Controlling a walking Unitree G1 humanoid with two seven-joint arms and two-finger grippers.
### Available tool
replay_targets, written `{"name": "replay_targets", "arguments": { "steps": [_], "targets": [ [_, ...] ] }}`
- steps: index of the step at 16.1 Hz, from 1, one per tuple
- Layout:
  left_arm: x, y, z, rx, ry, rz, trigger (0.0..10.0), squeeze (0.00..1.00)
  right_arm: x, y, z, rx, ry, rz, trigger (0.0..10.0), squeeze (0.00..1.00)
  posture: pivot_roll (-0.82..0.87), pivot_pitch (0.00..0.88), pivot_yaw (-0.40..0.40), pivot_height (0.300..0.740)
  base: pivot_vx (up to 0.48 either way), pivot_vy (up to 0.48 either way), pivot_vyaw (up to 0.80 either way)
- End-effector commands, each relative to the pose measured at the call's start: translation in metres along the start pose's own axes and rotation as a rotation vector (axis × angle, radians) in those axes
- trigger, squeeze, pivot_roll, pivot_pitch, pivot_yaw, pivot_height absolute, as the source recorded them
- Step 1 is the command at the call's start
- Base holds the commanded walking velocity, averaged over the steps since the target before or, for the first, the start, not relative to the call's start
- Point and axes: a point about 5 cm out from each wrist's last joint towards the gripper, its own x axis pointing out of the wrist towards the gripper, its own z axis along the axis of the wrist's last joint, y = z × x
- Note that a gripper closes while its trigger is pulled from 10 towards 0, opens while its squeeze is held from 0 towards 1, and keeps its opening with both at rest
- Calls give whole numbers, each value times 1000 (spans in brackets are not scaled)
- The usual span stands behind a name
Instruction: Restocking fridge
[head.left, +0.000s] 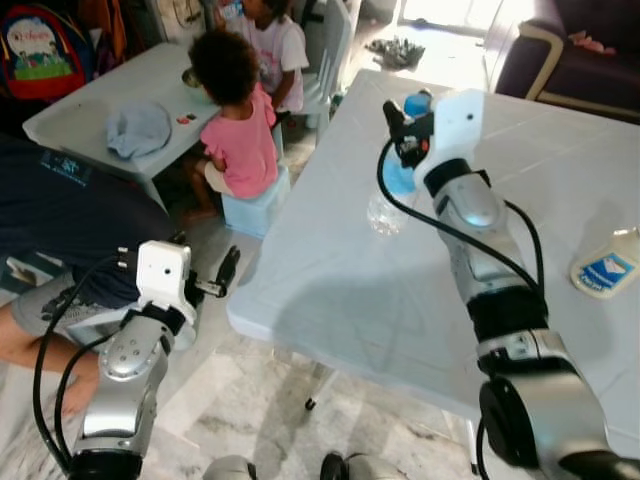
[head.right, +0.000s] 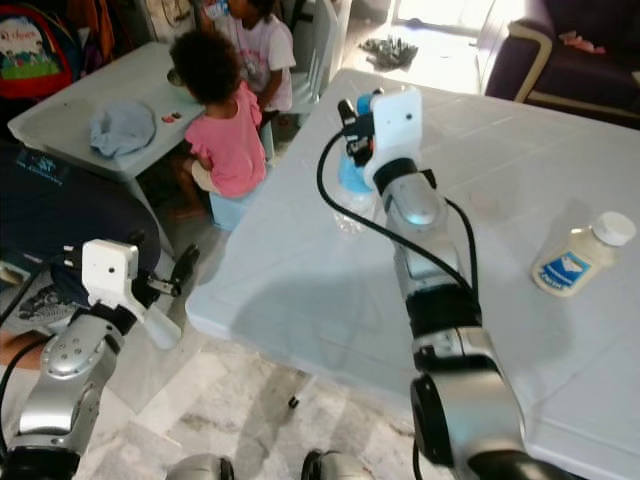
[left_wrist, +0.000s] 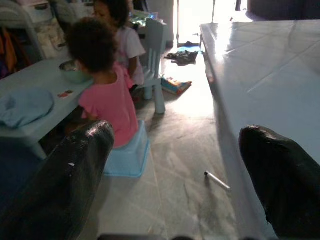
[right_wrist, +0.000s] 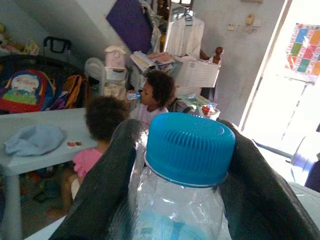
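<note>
right claw (head.left: 408, 122) clamped on clear plastic bottle with blue cap (right_wrist: 189, 150), upright on pale blue table (head.left: 330, 270). risk: thin wall buckling, slipping out when lifted. white squeeze bottle (head.left: 606, 267) well aside. left claw (head.left: 222, 275) spread, empty, idle.

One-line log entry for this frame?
right tool: shut on clear plastic blue-capped bottle, on white table | left tool: open, idle | white squeeze bottle: untouched

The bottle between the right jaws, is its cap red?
No, the cap on the bottle is blue, with the right gripper closed around its neck.
</note>
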Motion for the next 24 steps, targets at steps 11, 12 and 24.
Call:
{"name": "replay_targets", "arguments": {
  "steps": [11, 12, 24],
  "targets": [
    [16, 26, 4, 52, 24, 163, 10000, 0, -32, 36, 0, 101, -41, 251, 10000, 0, 67, 0, -41, 740, -106, 0, 0],
    [15, 28, 2, 56, 27, 171, 10000, 0, -42, 42, -8, 57, -36, 272, 10000, 0, 65, 0, -38, 740, -405, 0, 0],
    [-13, 18, -17, 27, 81, 175, 10000, 0, -90, 35, -42, 25, 31, -54, 10000, 0, 93, 0, -39, 740, -401, 0, 0]
  ]
}}
